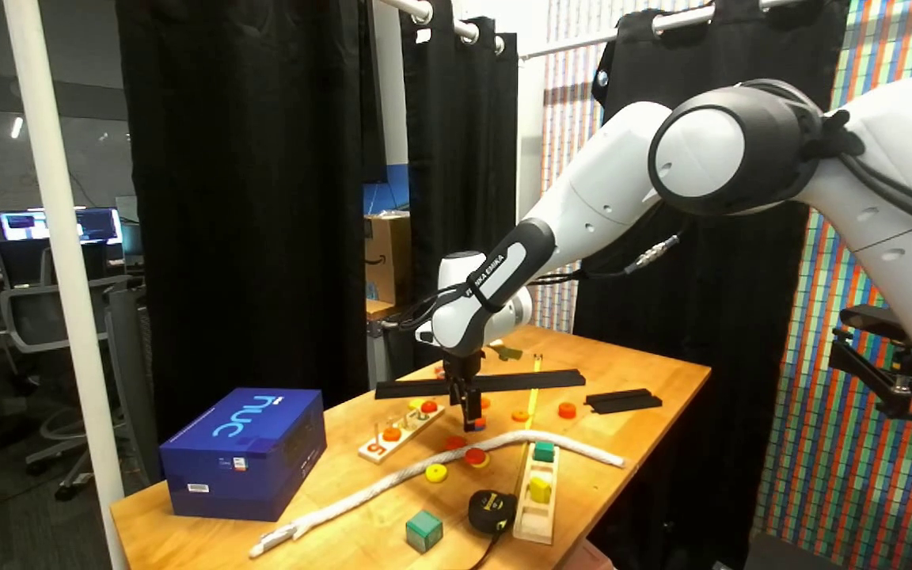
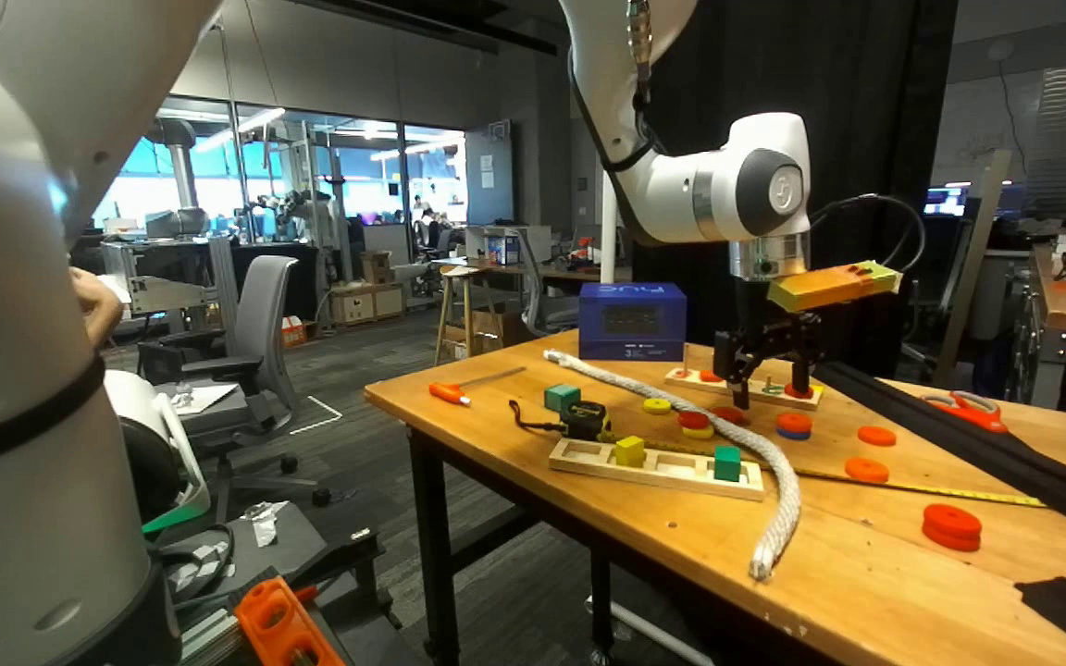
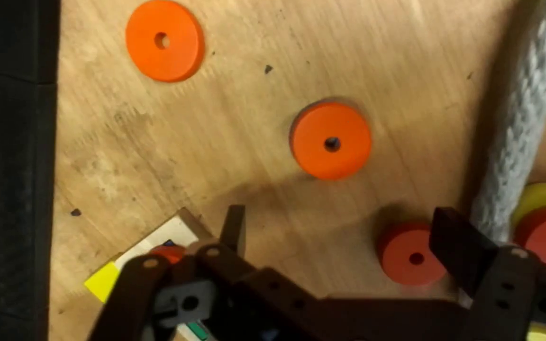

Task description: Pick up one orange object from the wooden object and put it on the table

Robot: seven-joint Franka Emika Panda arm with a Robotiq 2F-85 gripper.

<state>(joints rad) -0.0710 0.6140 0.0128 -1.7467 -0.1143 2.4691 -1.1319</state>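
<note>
The wooden object (image 1: 410,431) is a thin pale board with pegs. It lies on the table (image 1: 329,479), and also shows in an exterior view (image 2: 760,394) and the wrist view (image 3: 180,230). An orange object (image 1: 391,434) sits near its pegged end. Another orange object (image 1: 429,406) sits at its far end; in the wrist view (image 3: 172,254) my left-hand finger linkage partly hides it. My gripper (image 3: 341,227) is open, fingers pointing down beside the board's far end. It holds nothing. A loose red-orange disc (image 3: 413,255) lies below, partly covered by the right-hand finger.
Loose orange discs (image 3: 165,41) (image 3: 331,142) lie around the gripper. A whitish rope (image 1: 393,479) crosses the table. A compartment tray (image 2: 672,462) holds blocks. A tape measure (image 2: 586,419), a blue box (image 1: 242,455) and long black strips (image 1: 519,381) surround the work area.
</note>
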